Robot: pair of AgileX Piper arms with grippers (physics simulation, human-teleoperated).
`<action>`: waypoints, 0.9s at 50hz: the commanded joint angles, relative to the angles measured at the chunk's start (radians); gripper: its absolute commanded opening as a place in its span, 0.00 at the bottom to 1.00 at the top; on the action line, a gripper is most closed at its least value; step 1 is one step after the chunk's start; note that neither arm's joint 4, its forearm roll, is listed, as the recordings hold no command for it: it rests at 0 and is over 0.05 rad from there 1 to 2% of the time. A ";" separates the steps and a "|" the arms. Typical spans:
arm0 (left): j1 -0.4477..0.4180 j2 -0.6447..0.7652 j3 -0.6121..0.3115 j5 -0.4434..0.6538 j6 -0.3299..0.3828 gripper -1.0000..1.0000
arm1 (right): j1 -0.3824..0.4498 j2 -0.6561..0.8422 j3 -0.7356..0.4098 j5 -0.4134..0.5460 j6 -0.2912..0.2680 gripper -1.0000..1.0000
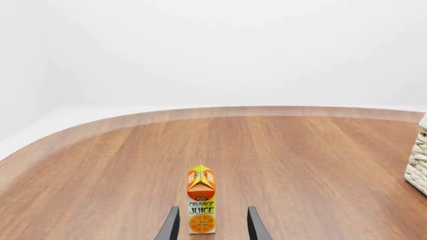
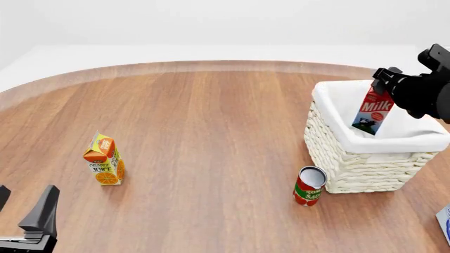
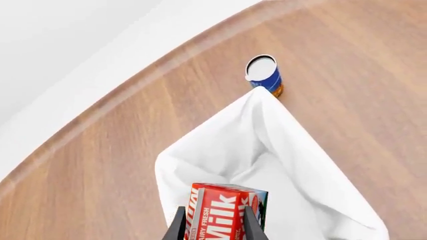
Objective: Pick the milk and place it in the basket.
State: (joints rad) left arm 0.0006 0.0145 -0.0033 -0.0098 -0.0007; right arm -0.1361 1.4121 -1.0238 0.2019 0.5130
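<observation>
Milk (image 2: 372, 112) clamped in right fingers (image 2: 382, 79) above basket (image 2: 365, 161); left fingers (image 1: 212, 225) parted.

The wooden table (image 2: 211, 116) carries a juice carton (image 2: 104, 158), tomato can (image 2: 309, 185) and basket (image 2: 351, 163).

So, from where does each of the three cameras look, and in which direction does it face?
Front view: fixed above the arms' side, facing forward and down; shows the basket, left gripper and right gripper.
Left wrist view: behind the open fingers, facing the juice carton.
Right wrist view: above the basket, looking down along the gripper shut on the milk.
Shared: front and right wrist views show the milk.
</observation>
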 commanded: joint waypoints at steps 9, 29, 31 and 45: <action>0.000 0.004 -0.002 -0.003 -0.001 1.00 | -0.017 0.031 -0.021 -0.026 0.006 0.00; 0.000 0.008 0.000 -0.008 0.000 1.00 | -0.032 0.072 -0.015 -0.052 0.008 0.00; 0.000 0.009 0.000 -0.008 0.001 1.00 | -0.034 0.079 -0.016 -0.055 0.009 0.00; 0.000 0.009 0.000 -0.009 0.001 1.00 | -0.043 0.116 -0.013 -0.077 0.008 0.00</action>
State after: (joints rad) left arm 0.0005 0.0224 -0.0034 -0.0174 -0.0007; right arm -0.1738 1.5149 -1.0211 0.1458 0.5088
